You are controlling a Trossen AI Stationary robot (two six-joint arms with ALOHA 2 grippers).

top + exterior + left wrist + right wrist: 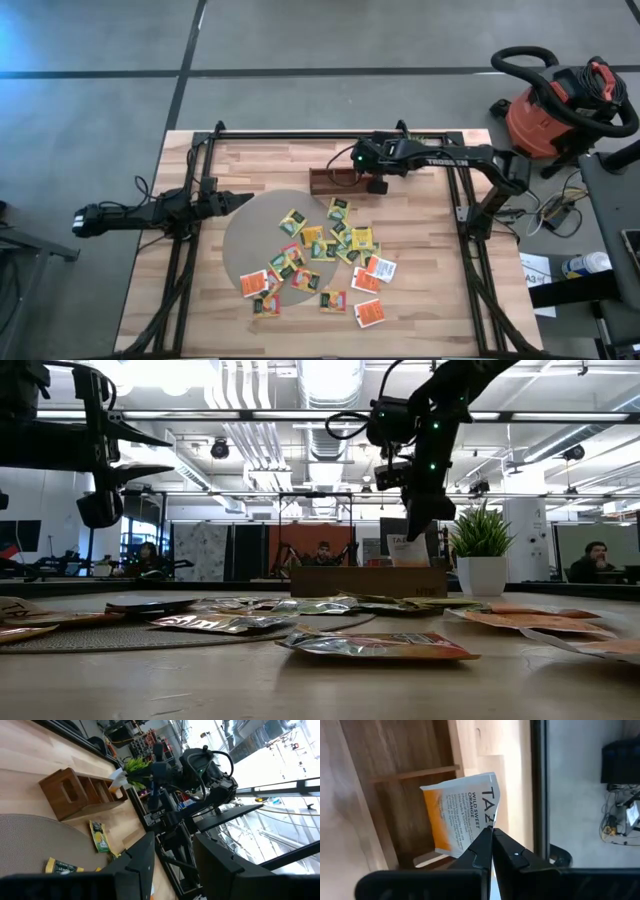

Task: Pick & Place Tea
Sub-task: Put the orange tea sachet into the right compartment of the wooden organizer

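The right gripper (pixel 492 836) is clamped on one edge of an orange-and-white tea sachet (pixel 462 815), holding it over the wooden tray (pixel 335 182) near the table's (pixel 430 310) far edge. The other sachets (pixel 325 262) lie scattered mid-table. The left gripper (pixel 243 201) hangs parted and empty near the left edge.

Right gripper (pixel 492 836) reaching inward, fingers pinched tight, left gripper (pixel 247 200) hovering level, fingers parted
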